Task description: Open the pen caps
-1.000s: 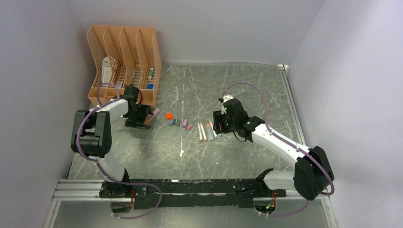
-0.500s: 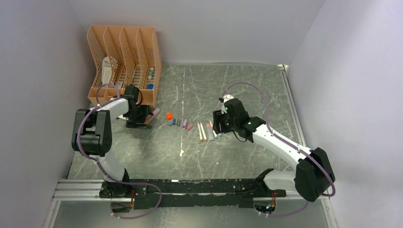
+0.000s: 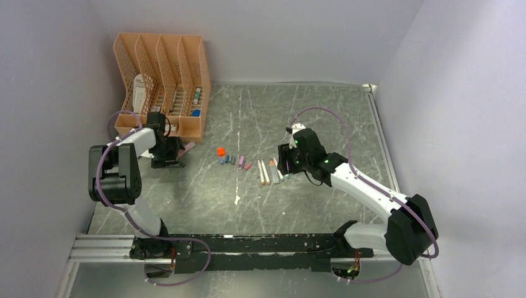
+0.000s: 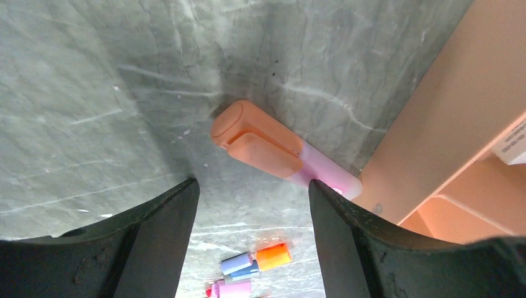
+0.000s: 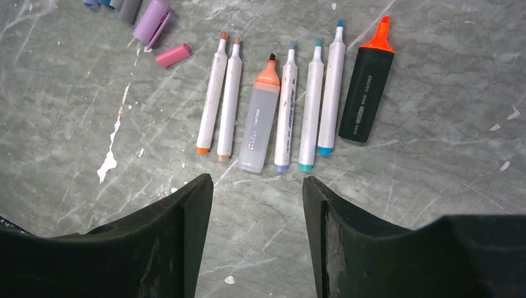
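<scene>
Your left hand [image 4: 251,192], jaws apart, hovers over the highlighter [image 4: 325,179] beside the file rack [image 4: 434,118], placed to straddle its orange cap [image 4: 257,139] pointing to 10 o'clock; your right hand [image 5: 257,186] hangs open above the bared pens [image 3: 270,171], loose caps [image 3: 232,159] at their 9 o'clock on the tabletop [image 3: 298,118].

L arm [image 3: 135,140] sits folded at mid-left of the top view, elbow high, wrist aimed toward upper right. Left gripper [image 4: 252,186] is low, jaws wide apart (gripping nothing). R arm [image 3: 363,183] stretches from lower right to centre; right gripper [image 5: 257,183] points down, jaws parted, empty.
</scene>
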You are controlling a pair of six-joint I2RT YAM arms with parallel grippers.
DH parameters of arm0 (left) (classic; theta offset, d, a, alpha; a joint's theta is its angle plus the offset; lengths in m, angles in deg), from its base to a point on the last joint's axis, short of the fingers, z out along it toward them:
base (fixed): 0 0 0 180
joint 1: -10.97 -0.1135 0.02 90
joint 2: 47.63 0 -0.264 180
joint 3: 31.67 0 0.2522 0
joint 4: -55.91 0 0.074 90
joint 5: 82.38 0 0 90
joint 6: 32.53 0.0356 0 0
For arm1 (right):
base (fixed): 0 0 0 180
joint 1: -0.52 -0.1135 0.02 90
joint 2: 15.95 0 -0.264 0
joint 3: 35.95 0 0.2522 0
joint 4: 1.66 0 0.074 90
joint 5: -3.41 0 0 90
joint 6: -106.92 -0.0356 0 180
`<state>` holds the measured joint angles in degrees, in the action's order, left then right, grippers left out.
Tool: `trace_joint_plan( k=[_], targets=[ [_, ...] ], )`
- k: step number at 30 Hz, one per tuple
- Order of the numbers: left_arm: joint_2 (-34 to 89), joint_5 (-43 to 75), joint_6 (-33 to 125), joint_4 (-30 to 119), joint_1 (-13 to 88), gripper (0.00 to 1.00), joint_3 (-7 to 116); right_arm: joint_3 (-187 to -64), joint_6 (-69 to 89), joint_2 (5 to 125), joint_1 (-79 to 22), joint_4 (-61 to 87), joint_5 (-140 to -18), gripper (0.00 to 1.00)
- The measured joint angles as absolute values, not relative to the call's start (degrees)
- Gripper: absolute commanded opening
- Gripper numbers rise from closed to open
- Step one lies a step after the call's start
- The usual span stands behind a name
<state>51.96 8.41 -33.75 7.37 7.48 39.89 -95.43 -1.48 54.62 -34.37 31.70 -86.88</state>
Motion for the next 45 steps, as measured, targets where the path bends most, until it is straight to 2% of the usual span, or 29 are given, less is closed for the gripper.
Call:
trace_joint_plan(
  k=[7,12,17,33,45],
  targets=[
    [50.36,7.47,-29.57,9.49,6.5,0.77,38.54,-95.43,-1.43,54.62,-34.44,31.7,-86.21,0.55],
    [43.89,5.18,-23.13,16.33,6.17,0.79,31.72,-95.25,-1.45,54.75,-34.57,31.29,-85.72,0.55],
    [39.67,2.34,-21.4,17.0,5.82,0.81,28.5,-95.01,-1.45,55.91,-34.83,30.37,-85.24,0.55],
    [46.82,5.97,-28.2,18.32,5.27,0.85,33.86,-95.01,-1.41,56.17,-34.96,30.17,-84.63,0.55],
    [51.0,9.64,-35.32,15.5,4.16,0.76,37.57,-95.01,-1.13,56.17,-34.96,30.15,-84.61,0.55]
  ],
)
